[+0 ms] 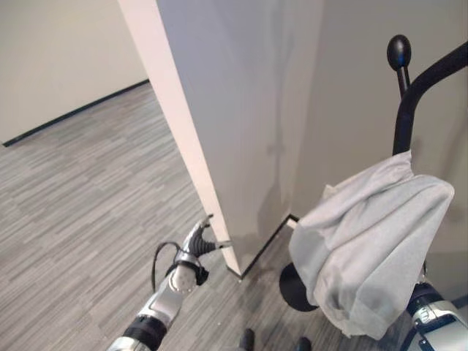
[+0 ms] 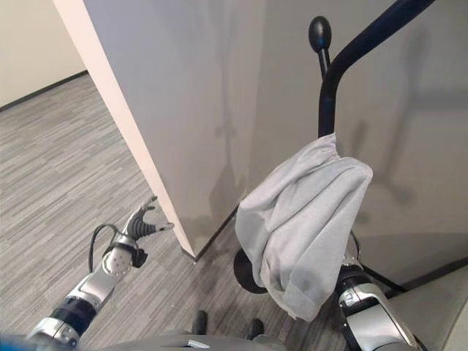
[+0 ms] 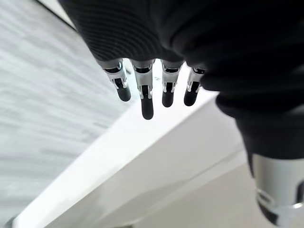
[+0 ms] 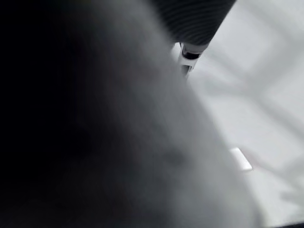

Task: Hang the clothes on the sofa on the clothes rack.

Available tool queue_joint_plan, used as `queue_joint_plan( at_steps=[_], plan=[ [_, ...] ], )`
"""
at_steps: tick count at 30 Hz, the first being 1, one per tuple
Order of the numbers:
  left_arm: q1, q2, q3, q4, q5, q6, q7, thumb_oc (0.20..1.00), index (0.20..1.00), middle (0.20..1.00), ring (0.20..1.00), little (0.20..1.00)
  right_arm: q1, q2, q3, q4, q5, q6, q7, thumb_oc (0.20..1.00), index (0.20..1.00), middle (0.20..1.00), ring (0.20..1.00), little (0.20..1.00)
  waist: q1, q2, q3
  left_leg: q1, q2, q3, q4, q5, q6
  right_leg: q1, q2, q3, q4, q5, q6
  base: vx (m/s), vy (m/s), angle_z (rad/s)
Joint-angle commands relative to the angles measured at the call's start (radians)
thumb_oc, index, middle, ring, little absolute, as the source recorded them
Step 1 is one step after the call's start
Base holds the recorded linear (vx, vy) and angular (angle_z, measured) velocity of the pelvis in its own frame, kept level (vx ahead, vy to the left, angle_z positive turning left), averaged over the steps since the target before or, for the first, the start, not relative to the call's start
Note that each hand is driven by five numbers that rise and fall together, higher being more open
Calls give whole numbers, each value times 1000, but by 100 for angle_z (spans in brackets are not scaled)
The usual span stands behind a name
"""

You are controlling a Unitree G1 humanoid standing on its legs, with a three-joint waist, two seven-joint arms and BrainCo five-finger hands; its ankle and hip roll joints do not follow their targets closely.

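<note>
The grey garment (image 2: 307, 219) drapes over the black clothes rack (image 2: 327, 95) at about two o'clock, so hanging looks nearly done, the right hand's grip hidden beneath it, the left hand (image 2: 142, 221) empty with straight fingers.

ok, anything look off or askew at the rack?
The grey garment is bunched in a lump over the black clothes rack, not spread out. The right robot hand is hidden under it. The left robot hand hangs open, empty.
</note>
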Motion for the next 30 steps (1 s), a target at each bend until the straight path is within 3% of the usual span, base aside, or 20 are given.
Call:
queue_joint_plan(
  at_steps=[1,4,5,8,13,19,30],
  plan=[
    [-32,9,3,61,-49,-45,-40,1000,1000,1000,1000,1000,117,39,86,61,10,-19,58,1000,1000,1000,1000,1000,31,-20,-46,22,-32,22,12,-107,50,-67,-100,8,18,-75,86,28,26,-5],
    [75,-30,64,155,-115,-40,-71,1000,1000,1000,1000,1000,226,106,65,150,92,-29,113,1000,1000,1000,1000,1000,38,-23,-49,29,-37,18,12,-109,55,-60,-102,5,18,-72,86,46,52,-2],
    [105,-59,82,259,-118,-36,-82,1000,1000,1000,1000,1000,271,152,56,237,172,-39,154,1000,1000,1000,1000,1000,46,-26,-47,36,-38,16,12,-112,56,-53,-103,3,18,-72,86,35,56,0],
    [115,-91,104,397,-119,-27,-88,1000,1000,1000,1000,1000,300,198,49,313,240,-41,198,1000,1000,1000,1000,1000,51,-30,-48,36,-43,13,12,-112,58,-52,-104,2,18,-70,86,7,14,0],
    [105,-150,162,740,-91,21,-142,1000,1000,1000,1000,1000,326,270,-2,546,332,4,275,1000,1000,1000,1000,1000,59,-36,-67,38,-50,15,12,-117,60,-48,-109,-3,18,-70,87,24,45,-2],
    [130,-136,137,798,2,28,-168,1000,1000,1000,1000,1000,328,278,-11,559,356,11,315,1000,1000,1000,1000,1000,57,-34,-87,50,-49,29,12,-127,61,-37,-111,-1,18,-70,88,40,34,7],
    [94,-141,134,710,-84,4,-159,1000,1000,1000,1000,1000,303,281,-18,532,419,9,324,1000,1000,1000,1000,1000,63,-33,-91,63,-45,39,12,-130,61,-27,-114,-6,18,-74,85,6,7,-2]
  ],
)
